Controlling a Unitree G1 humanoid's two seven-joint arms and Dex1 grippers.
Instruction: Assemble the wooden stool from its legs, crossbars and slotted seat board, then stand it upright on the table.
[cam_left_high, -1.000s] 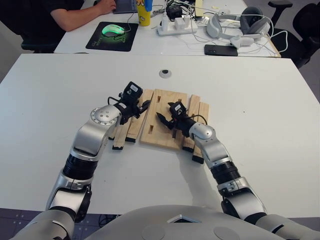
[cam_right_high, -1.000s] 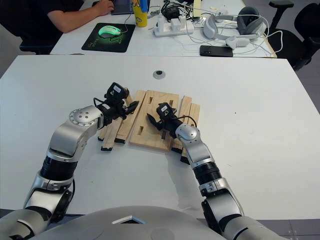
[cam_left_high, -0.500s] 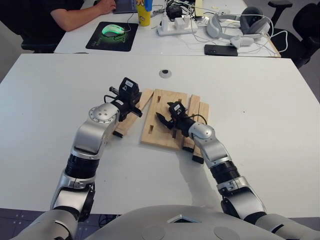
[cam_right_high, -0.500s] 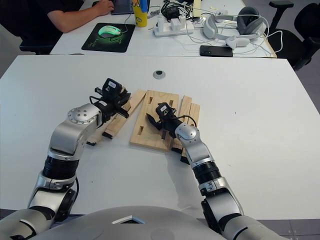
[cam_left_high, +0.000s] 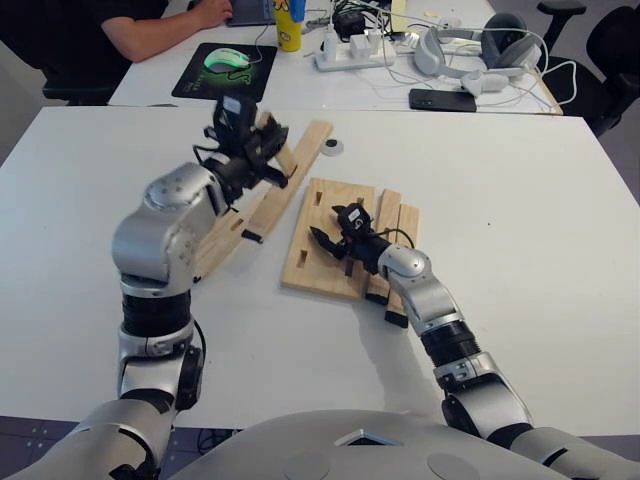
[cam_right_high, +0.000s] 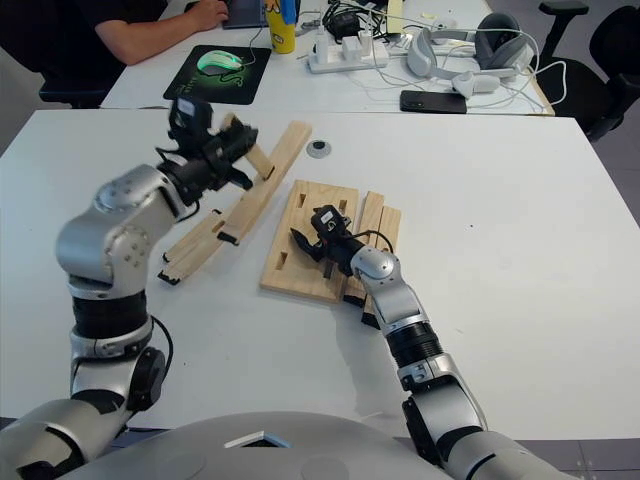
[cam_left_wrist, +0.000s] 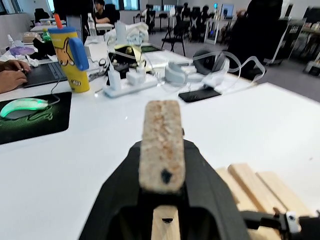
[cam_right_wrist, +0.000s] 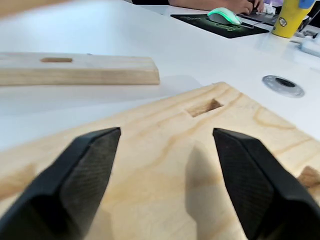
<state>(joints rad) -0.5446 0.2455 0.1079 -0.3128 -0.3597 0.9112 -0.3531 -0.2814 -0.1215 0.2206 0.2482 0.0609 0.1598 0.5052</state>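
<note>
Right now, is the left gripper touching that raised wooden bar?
Touching. The left wrist view shows the wooden bar clamped in the left gripper, with no gap on either side.

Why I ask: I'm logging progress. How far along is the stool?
Only one crossbar looks joined to a leg: the seat board lies flat, loose pieces beside it. In hand: the left gripper holds a wooden piece aloft; the right gripper hangs open over the board. Left: the rest of the joining, standing upright.

A pale slotted seat board (cam_left_high: 340, 202) lies flat on the table (cam_left_high: 520, 200), with loose bars (cam_left_high: 404, 225) lying against its right edge. Left of it, the left pincer (cam_left_high: 268, 158) holds a leg frame (cam_left_high: 300, 163) raised and tilted.
</note>
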